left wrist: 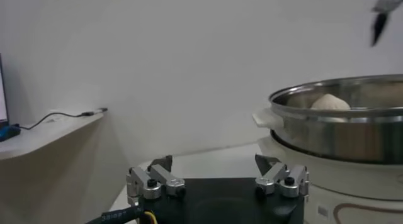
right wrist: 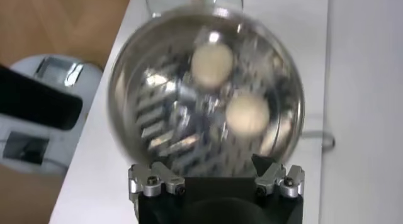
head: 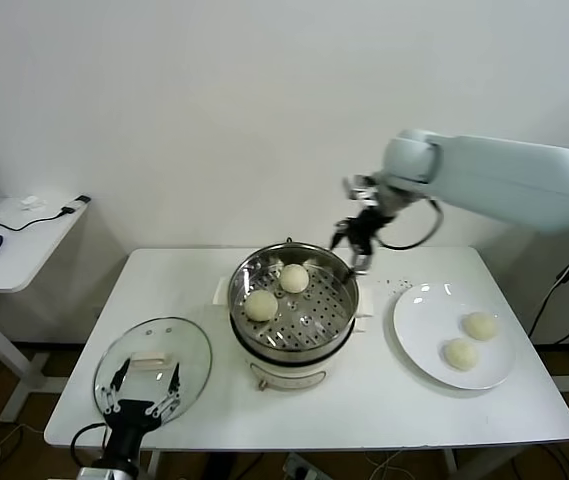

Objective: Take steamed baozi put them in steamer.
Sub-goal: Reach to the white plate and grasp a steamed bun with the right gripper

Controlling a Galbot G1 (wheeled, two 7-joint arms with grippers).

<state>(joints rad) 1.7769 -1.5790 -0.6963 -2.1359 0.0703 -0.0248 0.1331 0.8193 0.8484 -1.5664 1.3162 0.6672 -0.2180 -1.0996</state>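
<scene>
The steamer (head: 334,330) stands at the table's middle, a shiny steel pot on a white base. Two baozi lie on its perforated tray: one at the left (head: 260,305), one at the back (head: 294,278). Two more baozi (head: 479,325) (head: 460,353) lie on the white plate (head: 414,330) at the right. My right gripper (head: 353,242) is open and empty, in the air over the steamer's far right rim. In the right wrist view the steamer (right wrist: 126,87) and its two baozi (right wrist: 211,63) (right wrist: 247,114) show below the open gripper (right wrist: 213,168). My left gripper (head: 142,384) is open and empty, in the air over the table's front left.
A round glass lid (head: 194,350) lies on the table left of the steamer, under my left gripper. A side desk (head: 14,250) with a blue mouse and a cable stands at the far left. A wall rises behind the table.
</scene>
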